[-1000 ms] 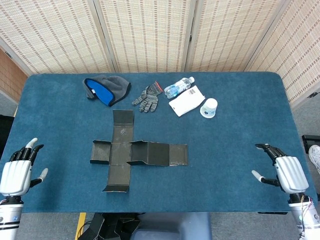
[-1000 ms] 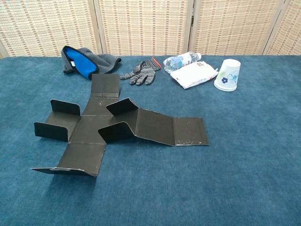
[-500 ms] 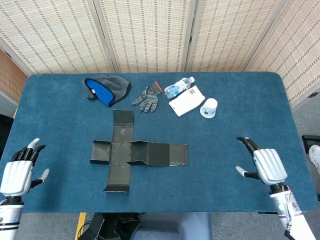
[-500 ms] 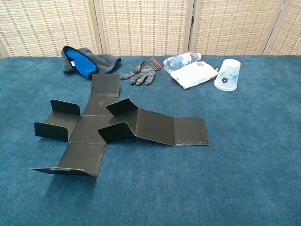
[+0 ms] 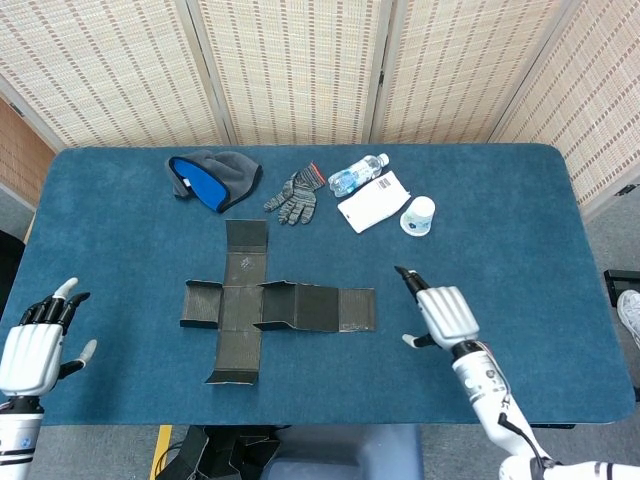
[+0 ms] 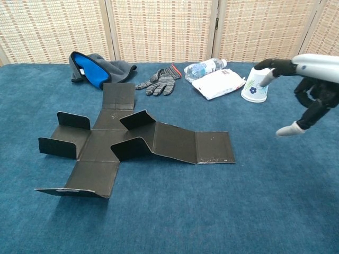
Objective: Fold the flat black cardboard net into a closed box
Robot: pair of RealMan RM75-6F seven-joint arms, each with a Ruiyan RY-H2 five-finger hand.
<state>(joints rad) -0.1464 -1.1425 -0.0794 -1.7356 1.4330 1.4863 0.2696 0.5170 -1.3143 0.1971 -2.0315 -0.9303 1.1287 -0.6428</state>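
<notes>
Head view: one cardboard net (image 5: 270, 309), two empty hands, left hand (image 5: 30, 345) and right hand (image 5: 443, 312), fingers spread.

Bright, even light, soft shadows only (faint under the raised flaps), both views sharp, no glare

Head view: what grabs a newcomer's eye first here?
The black cardboard net lies unfolded in a cross at the middle of the blue table, a few flaps tilted up. The right hand hangs open just off the net's right end, touching nothing, while the left hand waits open at the near-left table edge. Along the far side sit a grey-and-blue hat, a glove, a water bottle and a paper cup.
</notes>
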